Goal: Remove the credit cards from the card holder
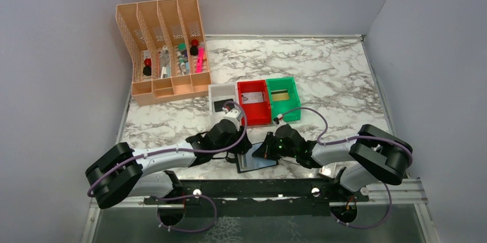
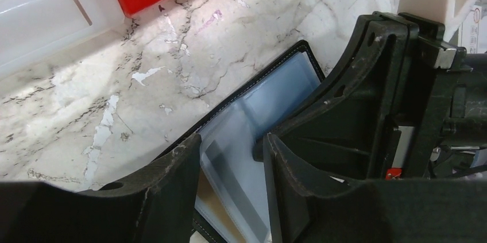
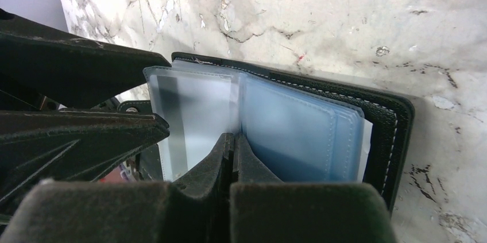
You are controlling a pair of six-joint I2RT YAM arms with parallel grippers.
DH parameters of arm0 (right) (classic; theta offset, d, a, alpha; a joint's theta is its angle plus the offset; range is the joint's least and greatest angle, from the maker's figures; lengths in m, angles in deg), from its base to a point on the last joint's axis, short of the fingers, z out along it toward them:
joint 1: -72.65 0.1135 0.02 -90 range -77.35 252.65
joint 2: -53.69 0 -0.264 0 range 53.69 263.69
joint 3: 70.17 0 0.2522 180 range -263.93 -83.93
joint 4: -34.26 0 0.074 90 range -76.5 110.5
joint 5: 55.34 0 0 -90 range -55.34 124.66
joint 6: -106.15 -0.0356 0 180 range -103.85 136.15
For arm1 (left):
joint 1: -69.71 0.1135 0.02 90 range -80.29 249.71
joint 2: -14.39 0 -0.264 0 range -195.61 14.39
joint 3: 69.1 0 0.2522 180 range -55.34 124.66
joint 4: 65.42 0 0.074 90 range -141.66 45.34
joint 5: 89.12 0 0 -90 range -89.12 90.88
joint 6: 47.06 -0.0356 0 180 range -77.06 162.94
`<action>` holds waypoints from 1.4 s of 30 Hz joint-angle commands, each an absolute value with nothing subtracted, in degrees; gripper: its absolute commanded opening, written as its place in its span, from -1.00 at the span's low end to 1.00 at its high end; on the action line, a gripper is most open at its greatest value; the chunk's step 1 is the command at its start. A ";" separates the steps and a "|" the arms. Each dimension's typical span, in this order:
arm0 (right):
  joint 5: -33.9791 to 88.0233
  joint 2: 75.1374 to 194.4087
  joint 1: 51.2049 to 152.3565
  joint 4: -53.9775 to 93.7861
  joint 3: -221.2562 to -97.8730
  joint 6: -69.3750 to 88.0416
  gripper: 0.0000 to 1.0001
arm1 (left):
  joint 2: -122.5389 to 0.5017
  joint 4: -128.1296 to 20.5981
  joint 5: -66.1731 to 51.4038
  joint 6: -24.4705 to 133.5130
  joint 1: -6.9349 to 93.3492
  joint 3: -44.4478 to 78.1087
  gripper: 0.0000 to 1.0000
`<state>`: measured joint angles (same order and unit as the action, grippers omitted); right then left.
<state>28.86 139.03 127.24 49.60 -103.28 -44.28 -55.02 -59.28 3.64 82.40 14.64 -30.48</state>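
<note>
Left jaws apart over card holder (image 1: 256, 162) — right jaws together on it; red bin (image 1: 257, 114) behind.

Left pincer (image 2: 230, 148) parted, right pincer (image 3: 232, 142) shut, both low, close together.

**Operator:** How many trays?
**Technician:** Three: red tray (image 1: 246, 115), white tray (image 1: 213, 91) to its left, green tray (image 1: 292, 110) to its right.
**Operator:** Cards?
**Technician:** Three, one in each tray: pale card (image 1: 254, 97), black card (image 1: 220, 105), gold card (image 1: 280, 95).
**Operator:** Other items?
**Technician:** One wallet (image 1: 255, 161) in front of the red tray. One four-slot rack (image 1: 163, 53) behind it, to the left.
</note>
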 commanded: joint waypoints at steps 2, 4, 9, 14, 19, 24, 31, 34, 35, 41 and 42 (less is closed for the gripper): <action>32.21 141.68 126.62 38.49 -101.67 -40.98 -0.98 | -53.98 -62.10 -4.51 81.94 14.69 -29.54 -0.09; 32.07 140.48 126.57 38.54 -101.81 -40.72 -0.96 | -54.26 -62.81 -6.13 82.09 14.69 -29.50 -0.10; 31.93 138.86 126.61 36.94 -103.28 -39.53 -0.90 | -55.24 -64.46 -8.85 83.69 14.73 -30.31 -0.11; 31.75 139.16 126.62 37.01 -103.36 -39.81 -0.89 | -54.10 -64.89 -8.66 85.48 14.69 -32.23 -0.12; 30.51 138.68 126.61 38.66 -103.15 -39.89 -0.82 | -54.90 -66.12 -10.41 86.55 14.69 -34.25 -0.12; 29.76 136.83 126.61 38.58 -103.86 -39.22 -0.76 | -54.98 -69.35 -11.63 88.16 14.71 -34.77 -0.12; 30.95 131.36 126.61 33.83 -105.28 -37.71 -0.51 | -56.36 -70.14 -11.69 88.12 14.58 -33.02 -0.12; 33.58 126.52 126.62 29.11 -105.70 -37.26 -0.32 | -58.01 -70.77 -12.18 88.12 14.60 -32.60 -0.12; 34.67 125.00 126.62 27.31 -105.88 -37.12 -0.30 | -58.57 -71.06 -12.40 88.12 14.52 -32.46 -0.12; 42.96 117.26 126.62 16.70 -105.90 -38.41 -0.23 | -62.63 -72.79 -13.09 87.80 12.89 -29.40 -0.12; 44.75 115.98 126.62 14.45 -105.94 -39.19 -0.22 | -63.41 -72.83 -13.10 87.69 12.34 -28.52 -0.12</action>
